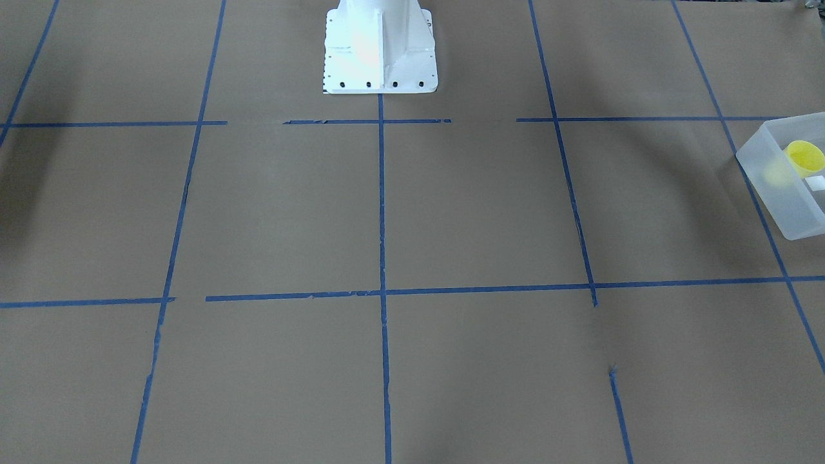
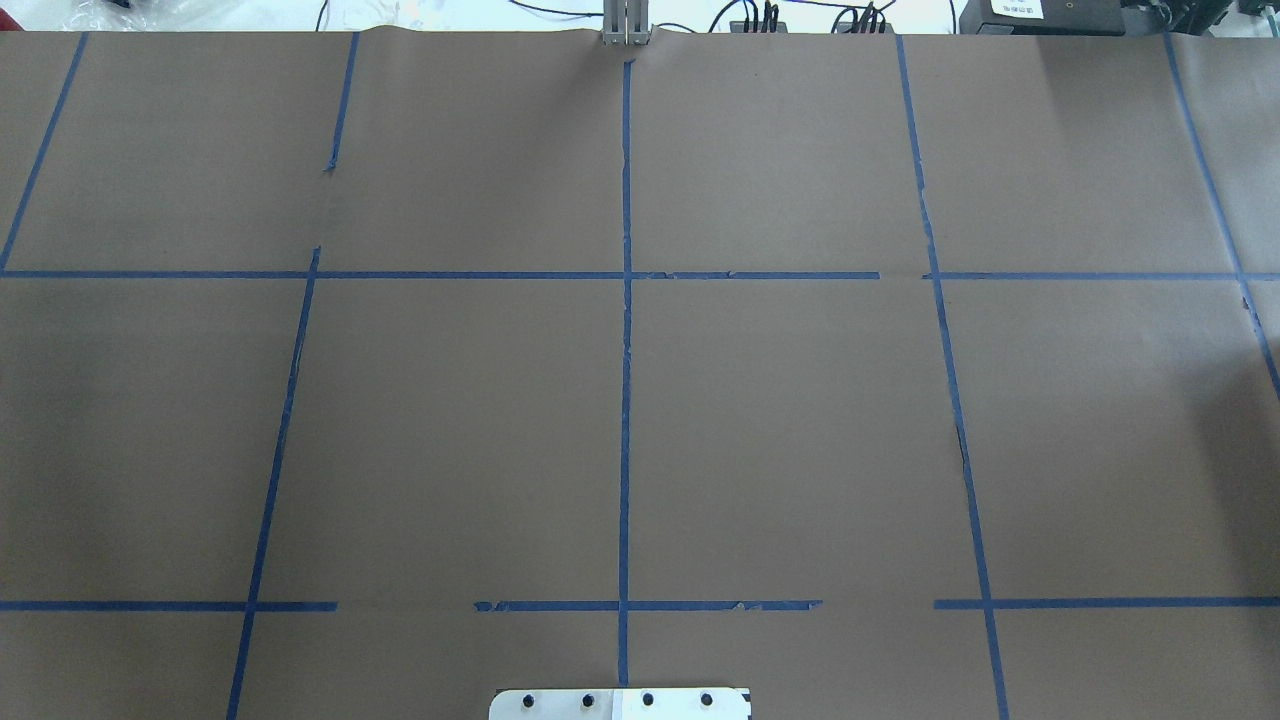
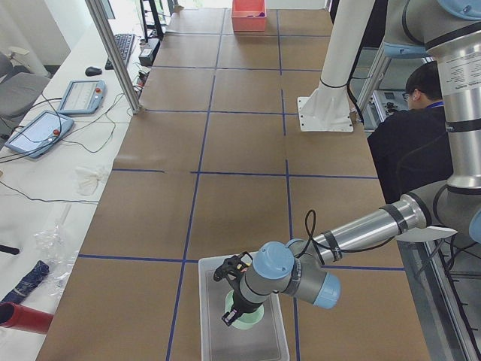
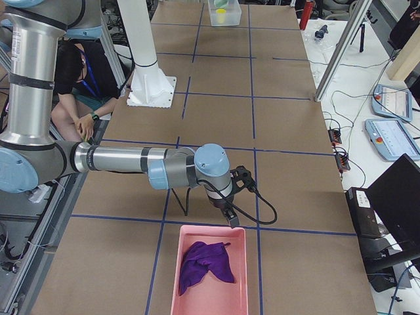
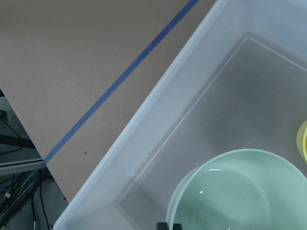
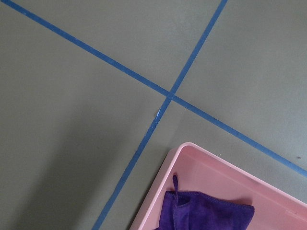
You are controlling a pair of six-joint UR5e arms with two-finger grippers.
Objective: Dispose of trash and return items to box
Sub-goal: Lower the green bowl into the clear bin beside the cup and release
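I start at the left gripper [image 3: 231, 314]. It hangs above the box [image 5: 144, 124]. The mint-green bowl [image 5: 230, 196] is directly under it, mouth up. In the side view the fingers seem to be at the bowl's rim, and they pinch it. The wrist camera shows only a dark tip at its lower edge. A little past the bowl, on the far side from the gripper, the yellow cup [image 1: 804, 156] is in the box. I cannot say if it stands or leans. So only the cup looks returned to me.

The danger here is the way out. If the fingers are closed on the rim when I raise the arm, the bowl comes up with it and may fall on the table [image 2: 450, 420]. If they are free but I pull sideways low in the box, they can catch the low wall and drag the light box, which sits near the end of the table.

The right gripper [image 4: 231, 222] is well apart, at the other end. It is empty, but I cannot tell if it is open or closed. It hangs just above the near rim of the pink tray [image 6: 216, 167]. Beyond that rim the purple cloth [image 4: 207, 266] lies crumpled inside, with a small loop pointing toward the gripper. A low move there could knock the rim or hook the loop.
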